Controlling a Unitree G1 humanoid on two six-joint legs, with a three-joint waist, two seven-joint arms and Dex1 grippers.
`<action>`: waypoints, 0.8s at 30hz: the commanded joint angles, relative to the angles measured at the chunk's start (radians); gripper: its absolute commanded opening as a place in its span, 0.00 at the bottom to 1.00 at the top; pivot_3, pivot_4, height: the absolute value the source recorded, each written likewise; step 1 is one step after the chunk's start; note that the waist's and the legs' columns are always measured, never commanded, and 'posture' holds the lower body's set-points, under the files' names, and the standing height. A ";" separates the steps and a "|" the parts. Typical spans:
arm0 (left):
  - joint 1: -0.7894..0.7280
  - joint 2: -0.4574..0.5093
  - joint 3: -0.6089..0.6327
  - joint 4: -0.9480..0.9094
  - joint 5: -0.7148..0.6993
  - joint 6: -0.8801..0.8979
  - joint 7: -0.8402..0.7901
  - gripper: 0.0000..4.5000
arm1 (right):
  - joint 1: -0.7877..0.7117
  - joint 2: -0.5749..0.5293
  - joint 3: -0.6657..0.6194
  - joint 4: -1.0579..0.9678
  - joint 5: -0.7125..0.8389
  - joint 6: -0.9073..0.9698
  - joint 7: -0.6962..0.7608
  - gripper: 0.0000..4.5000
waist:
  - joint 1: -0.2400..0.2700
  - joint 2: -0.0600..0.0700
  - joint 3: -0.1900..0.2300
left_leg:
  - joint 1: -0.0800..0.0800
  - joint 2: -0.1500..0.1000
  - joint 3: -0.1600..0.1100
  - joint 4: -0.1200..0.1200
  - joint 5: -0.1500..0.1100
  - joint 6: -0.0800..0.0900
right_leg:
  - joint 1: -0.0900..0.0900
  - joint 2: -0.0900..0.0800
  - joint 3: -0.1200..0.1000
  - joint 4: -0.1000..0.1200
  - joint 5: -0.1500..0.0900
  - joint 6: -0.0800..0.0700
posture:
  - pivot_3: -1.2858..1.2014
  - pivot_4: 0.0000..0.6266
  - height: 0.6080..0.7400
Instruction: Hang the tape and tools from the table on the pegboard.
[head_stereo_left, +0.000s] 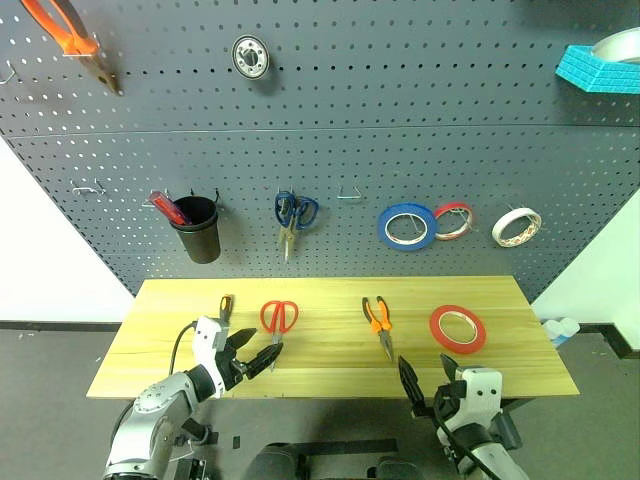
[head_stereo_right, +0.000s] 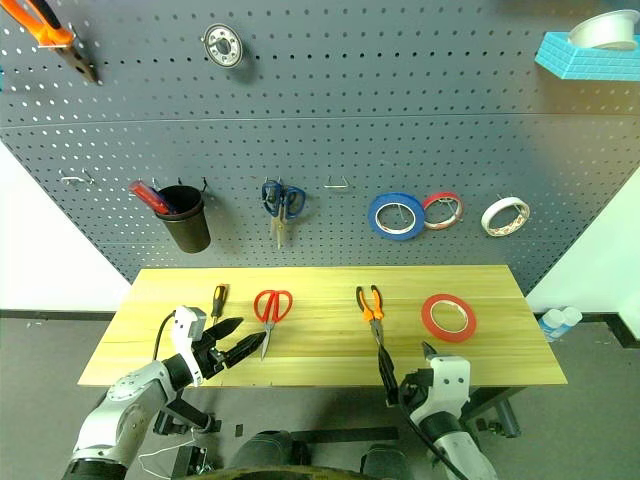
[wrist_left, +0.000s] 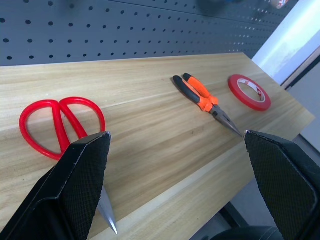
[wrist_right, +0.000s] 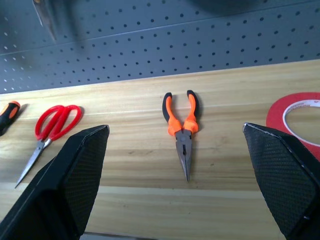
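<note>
Pale wooden table (head_stereo_left: 500, 330) stands against the pegboard (head_stereo_left: 400, 90); nothing from it hung yet. Left gripper (head_stereo_left: 258, 356) spread wide, empty, at the near edge just short of the scissors (head_stereo_left: 278, 320). Right gripper (head_stereo_left: 428, 392) equally wide, empty, off the near edge below the pliers (head_stereo_left: 379, 322). Screwdriver (head_stereo_left: 226, 306) lies far left, tape (head_stereo_left: 458, 329) right; all four left to hang.

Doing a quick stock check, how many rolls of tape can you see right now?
4. A red roll lies on the table. Three hang on the pegboard: a blue roll, a thin red-edged roll and a white roll. Others may be hidden.
</note>
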 joint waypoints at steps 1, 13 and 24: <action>-0.022 0.003 0.003 -0.010 -0.007 -0.005 -0.006 0.99 | -0.012 0.004 -0.005 -0.013 0.008 -0.022 0.004 1.00 | 0.000 0.000 0.000 | 0.000 0.000 0.000 0.000 0.000 0.000 | 0.000 0.000 0.000 0.000 0.000 0.000 | 0.53 0.00 1.00; -0.033 0.001 0.000 -0.002 -0.007 -0.006 -0.003 0.99 | -0.010 0.002 -0.005 -0.023 0.008 -0.016 0.001 1.00 | 0.000 0.000 0.000 | 0.000 0.000 0.000 0.000 0.000 0.000 | 0.000 0.000 0.000 0.000 0.000 0.000 | 0.53 0.00 1.00; -0.016 0.006 -0.001 -0.016 -0.006 0.002 -0.001 0.99 | 0.012 -0.015 -0.009 -0.034 0.015 -0.008 0.016 1.00 | 0.000 0.000 0.000 | 0.000 0.000 0.000 0.000 0.000 0.000 | 0.000 0.000 0.000 0.000 0.000 0.000 | 0.53 0.00 1.00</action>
